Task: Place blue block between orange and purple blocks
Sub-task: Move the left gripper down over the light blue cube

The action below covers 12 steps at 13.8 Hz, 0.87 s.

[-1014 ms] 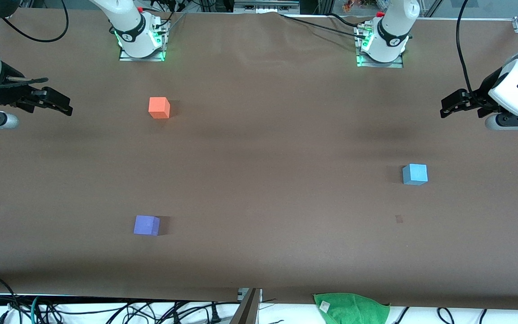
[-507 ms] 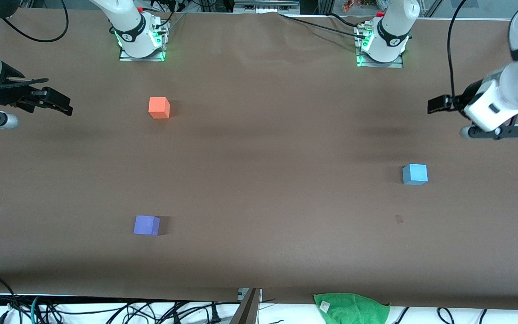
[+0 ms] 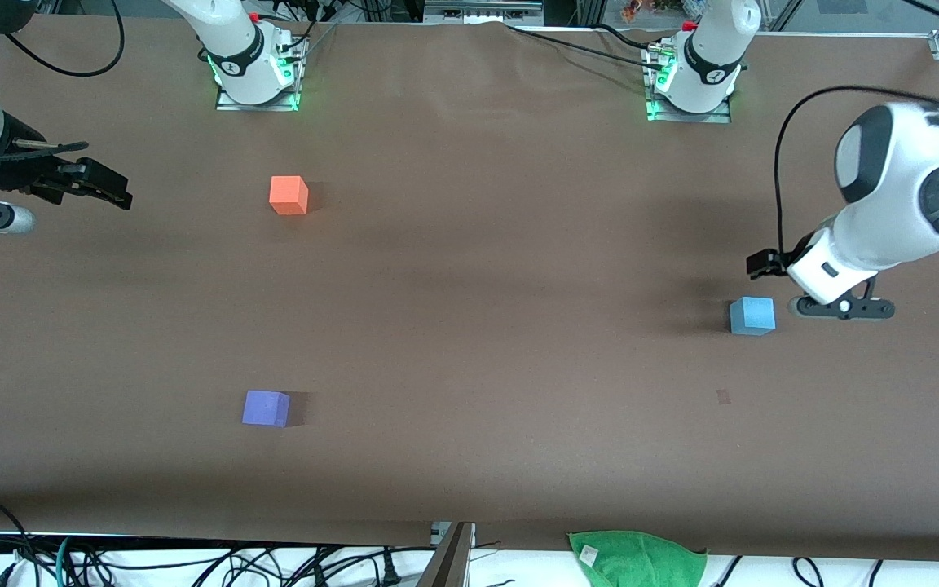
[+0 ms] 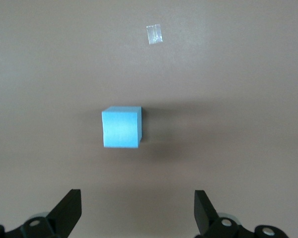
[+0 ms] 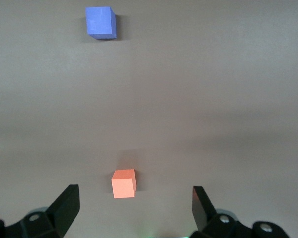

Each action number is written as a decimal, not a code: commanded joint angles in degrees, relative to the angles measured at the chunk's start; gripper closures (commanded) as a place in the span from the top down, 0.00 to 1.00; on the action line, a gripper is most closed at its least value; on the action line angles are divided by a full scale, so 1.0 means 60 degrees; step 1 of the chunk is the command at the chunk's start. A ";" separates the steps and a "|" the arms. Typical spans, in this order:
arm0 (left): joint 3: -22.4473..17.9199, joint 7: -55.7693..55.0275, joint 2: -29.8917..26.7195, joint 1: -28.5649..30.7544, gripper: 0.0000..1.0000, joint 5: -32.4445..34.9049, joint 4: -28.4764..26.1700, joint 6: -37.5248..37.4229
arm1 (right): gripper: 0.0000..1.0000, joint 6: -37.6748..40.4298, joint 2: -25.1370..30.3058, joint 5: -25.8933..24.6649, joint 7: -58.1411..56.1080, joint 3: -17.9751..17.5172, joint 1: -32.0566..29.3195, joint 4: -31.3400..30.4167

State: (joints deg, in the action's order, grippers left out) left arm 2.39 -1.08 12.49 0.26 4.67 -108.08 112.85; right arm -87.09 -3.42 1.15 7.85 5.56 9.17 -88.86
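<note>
The blue block sits on the brown table toward the left arm's end. It also shows in the left wrist view, ahead of the fingers and not between them. My left gripper is open and empty, over the table just beside the blue block. The orange block lies toward the right arm's end. The purple block lies nearer the front camera than the orange one. My right gripper is open and empty, waiting at the right arm's end of the table.
A small tape mark lies on the table nearer the front camera than the blue block. A green cloth and cables hang at the table's front edge. A wide bare stretch of table separates the blue block from the other two.
My left arm has swung in from the table's end and come down beside the blue block. The right arm and all three blocks have not moved.
</note>
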 commanded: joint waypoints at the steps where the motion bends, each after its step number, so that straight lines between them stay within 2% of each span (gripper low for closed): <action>1: 0.0041 0.0399 0.0669 0.0496 1.00 0.0233 -0.0048 0.1022 | 1.00 0.0116 0.0027 -0.0103 -0.0136 -0.0018 -0.0049 0.0030; 7: 0.0026 0.0414 0.1110 0.0689 1.00 0.0248 -0.1731 0.4157 | 1.00 0.0101 0.0027 -0.0103 -0.0150 -0.0018 -0.0049 0.0030; 12: 0.0026 0.0429 0.1740 0.0879 1.00 0.0262 -0.1894 0.4966 | 1.00 0.0101 0.0027 -0.0103 -0.0136 -0.0018 -0.0049 0.0031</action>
State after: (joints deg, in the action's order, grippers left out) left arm 2.33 0.86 21.90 4.97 4.82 -119.04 140.88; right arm -87.08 -3.42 1.15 7.85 5.56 9.16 -88.87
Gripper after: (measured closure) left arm 0.000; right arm 0.000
